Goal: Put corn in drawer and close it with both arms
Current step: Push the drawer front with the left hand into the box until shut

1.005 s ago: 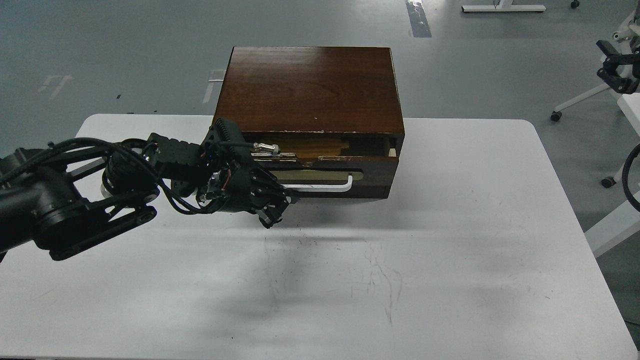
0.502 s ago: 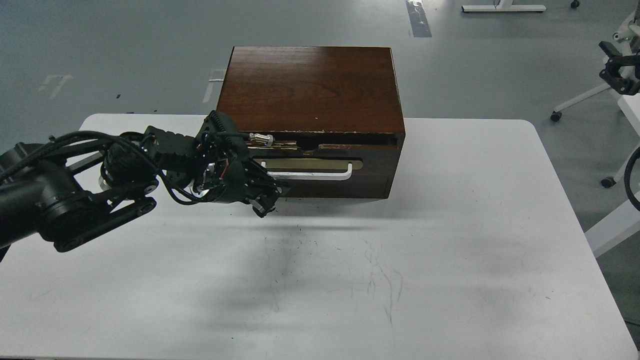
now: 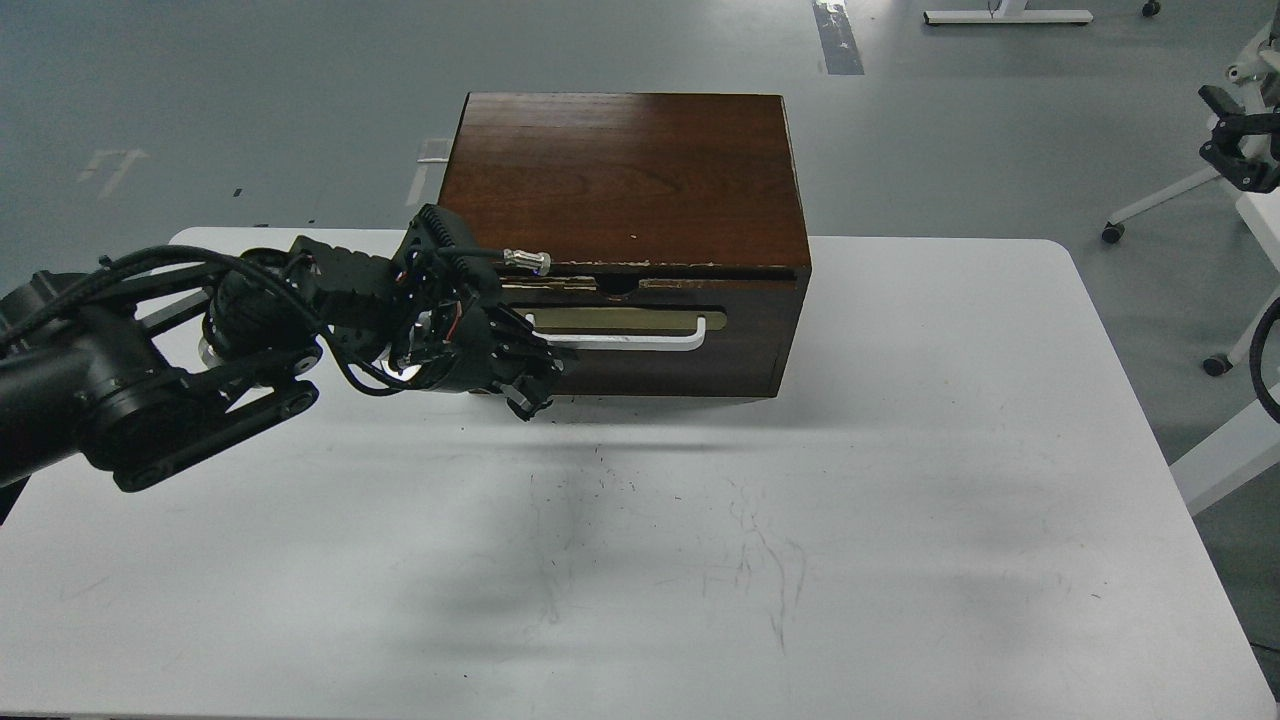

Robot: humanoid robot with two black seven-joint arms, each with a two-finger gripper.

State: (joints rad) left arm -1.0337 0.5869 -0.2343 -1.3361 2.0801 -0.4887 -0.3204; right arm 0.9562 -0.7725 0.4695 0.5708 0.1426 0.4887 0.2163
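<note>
The dark brown drawer [image 3: 745,335] sits pushed in, its front almost flush with the wooden cabinet [image 3: 620,180]; only a thin dark gap shows under the chipped top edge. Its white bar handle [image 3: 640,341] lies on a tan plate. My left gripper [image 3: 525,378] is pressed against the left end of the drawer front and covers the handle's left end. Its dark fingers cannot be told apart. The corn is hidden. My right arm is at the right edge of view.
The cabinet stands at the back middle of the white table [image 3: 900,500]. A plain panel [image 3: 680,375] lies below the drawer. White stand legs are on the floor at the right.
The drawer has slid inward from partly open, with pale wood inside showing, to nearly shut. My left gripper moved away from me and up along with the drawer front.
</note>
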